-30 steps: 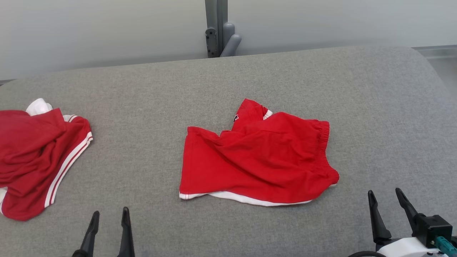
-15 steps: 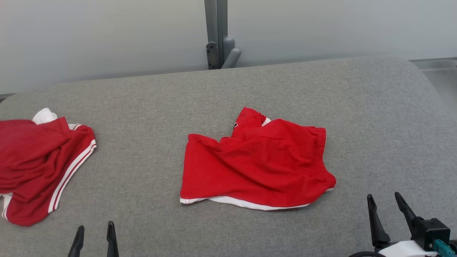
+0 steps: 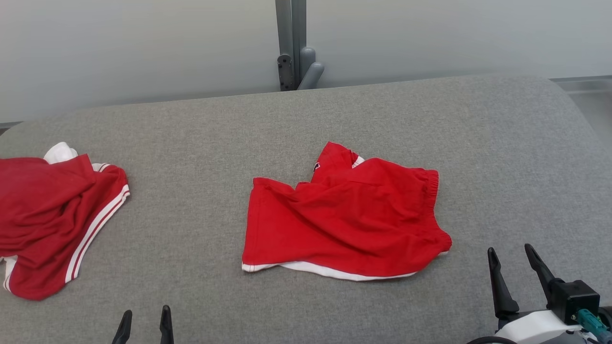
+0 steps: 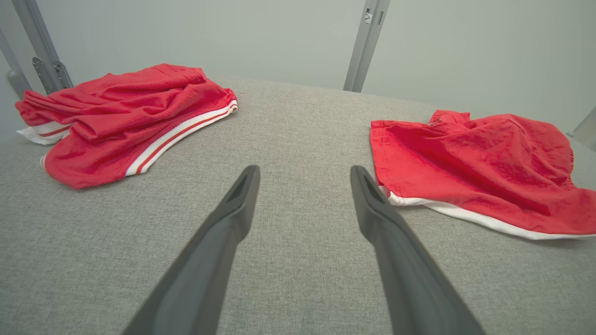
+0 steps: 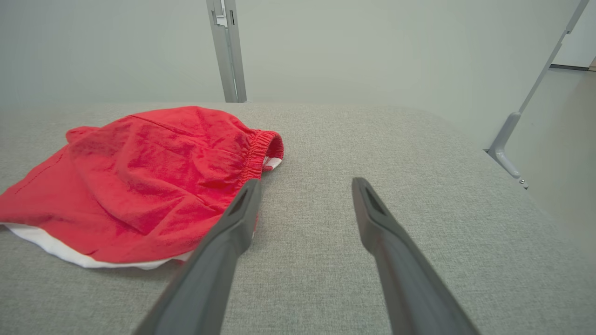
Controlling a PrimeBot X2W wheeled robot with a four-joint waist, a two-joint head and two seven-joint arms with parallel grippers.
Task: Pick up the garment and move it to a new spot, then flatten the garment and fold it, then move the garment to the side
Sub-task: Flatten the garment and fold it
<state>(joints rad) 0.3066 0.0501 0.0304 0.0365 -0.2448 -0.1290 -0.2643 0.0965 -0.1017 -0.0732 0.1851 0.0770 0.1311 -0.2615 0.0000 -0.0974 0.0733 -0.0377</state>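
Left gripper (image 3: 146, 311), two long dark fingers spread wide and holding nothing, rises at the near edge of the grey fabric-covered table (image 3: 201, 143), left of the table's middle. Compared with half a second ago, it sits a little further right and lower in the head view.

At the table's left end lies a crumpled dark red garment with white side stripes (image 3: 48, 215), unmoved. Behind the middle of the table's far edge stands a grey metal post (image 3: 290, 43).

In the middle of the table lies the bright red garment with a white hem and gathered elastic waistband (image 3: 344, 220). It is rumpled, with the waistband toward the table's right end, and its place and creases are the same as before.

Near the table's near right corner is the right gripper (image 3: 508, 248), fingers equally wide apart and empty, clear of the cloth. Its tips are slightly higher in the head view than before.
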